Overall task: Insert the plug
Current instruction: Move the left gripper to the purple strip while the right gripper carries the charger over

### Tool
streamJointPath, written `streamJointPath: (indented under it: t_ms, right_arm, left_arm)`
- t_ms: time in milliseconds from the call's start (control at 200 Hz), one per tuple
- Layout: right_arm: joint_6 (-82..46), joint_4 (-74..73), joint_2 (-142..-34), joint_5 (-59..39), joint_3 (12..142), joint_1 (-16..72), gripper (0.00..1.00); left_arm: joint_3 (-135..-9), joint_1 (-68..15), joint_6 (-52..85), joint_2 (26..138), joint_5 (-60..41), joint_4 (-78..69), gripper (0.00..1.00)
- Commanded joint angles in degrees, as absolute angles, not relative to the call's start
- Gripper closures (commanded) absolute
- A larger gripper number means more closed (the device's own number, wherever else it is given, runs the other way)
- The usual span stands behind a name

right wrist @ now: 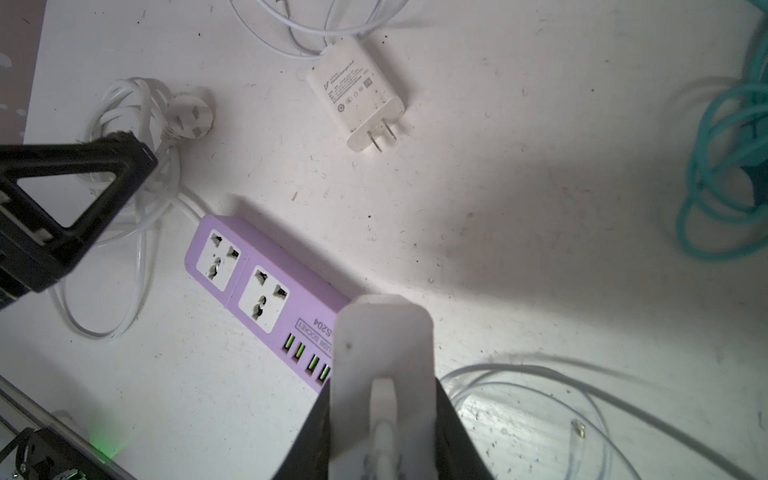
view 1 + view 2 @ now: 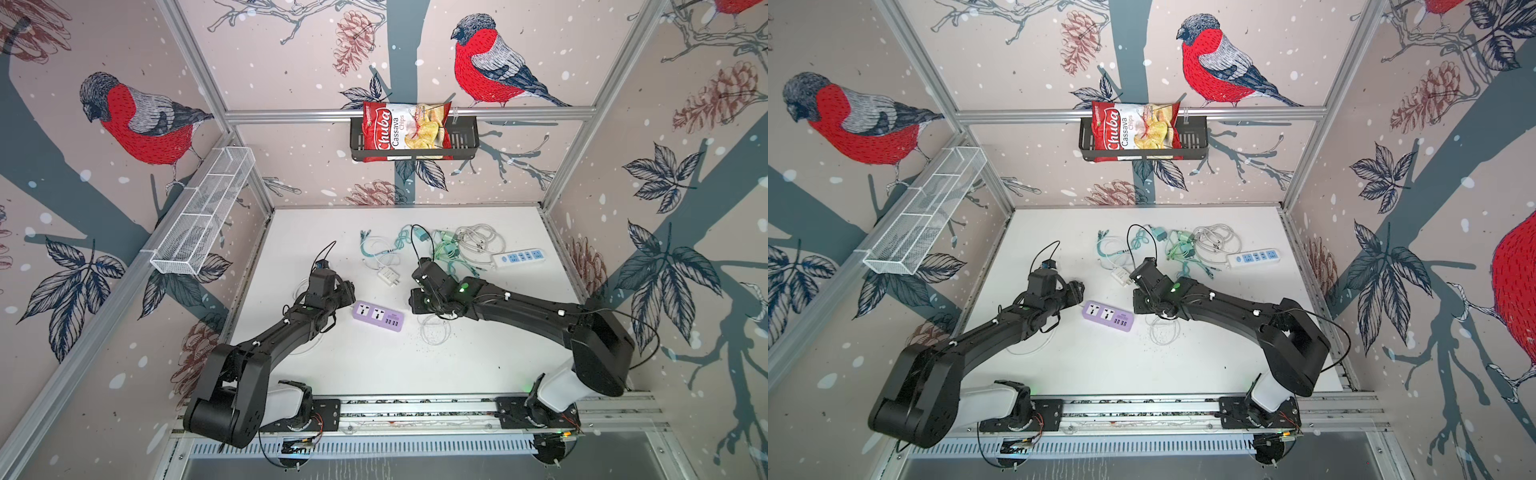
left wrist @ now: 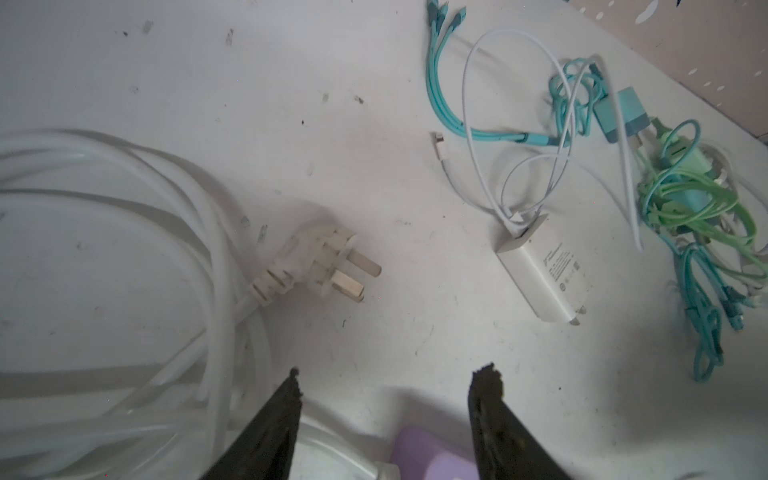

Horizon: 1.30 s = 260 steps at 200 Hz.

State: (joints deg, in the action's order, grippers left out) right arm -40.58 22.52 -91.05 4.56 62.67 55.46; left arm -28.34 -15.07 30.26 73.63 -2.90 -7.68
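A purple power strip (image 2: pixel 378 316) (image 2: pixel 1108 316) with two sockets and a row of USB ports lies mid-table. My right gripper (image 1: pixel 384 399) is shut on a white plug (image 1: pixel 384 340) whose thin white cable (image 1: pixel 540 395) trails to a coil on the table. The plug hangs over the strip's (image 1: pixel 249 278) USB end. In both top views the right gripper (image 2: pixel 417 305) (image 2: pixel 1142 305) hides the plug. My left gripper (image 3: pixel 390 374) (image 2: pixel 347 291) stands open and empty beside the strip's other end (image 3: pixel 432 457).
The strip's own three-pin plug (image 3: pixel 320 266) (image 1: pixel 191 114) and coiled white cord lie by the left gripper. A white charger (image 2: pixel 388 276) (image 1: pixel 361 99) lies behind the strip. Tangled teal and green cables (image 2: pixel 444 249) and a white-and-blue power strip (image 2: pixel 519 257) sit at the back.
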Motion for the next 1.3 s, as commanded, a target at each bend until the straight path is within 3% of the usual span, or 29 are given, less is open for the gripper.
streamJointPath:
  t_ms: [0,535,1016,1296]
  right_arm:
    - [-42.1,24.2,-91.0,6.7,63.0,56.0,0.83]
    - [-40.9,24.4,-86.9,7.2,60.2,53.7,0.82]
    - [-40.6,27.1,-78.1,6.1,51.8,46.9,0.79]
    - [-46.7,31.1,-78.0,8.9,53.4,50.7,0.79]
  left_arm:
    - [-27.9,-16.3,32.0,73.9,-4.7,-11.2,0.36]
    - [-24.2,-21.7,35.5,75.2,-5.8,-13.6,0.38]
    - [-22.9,-42.4,48.6,78.7,-5.1,-23.9,0.40]
    - [-23.3,-45.3,47.2,73.6,-1.0,-20.6,0.40]
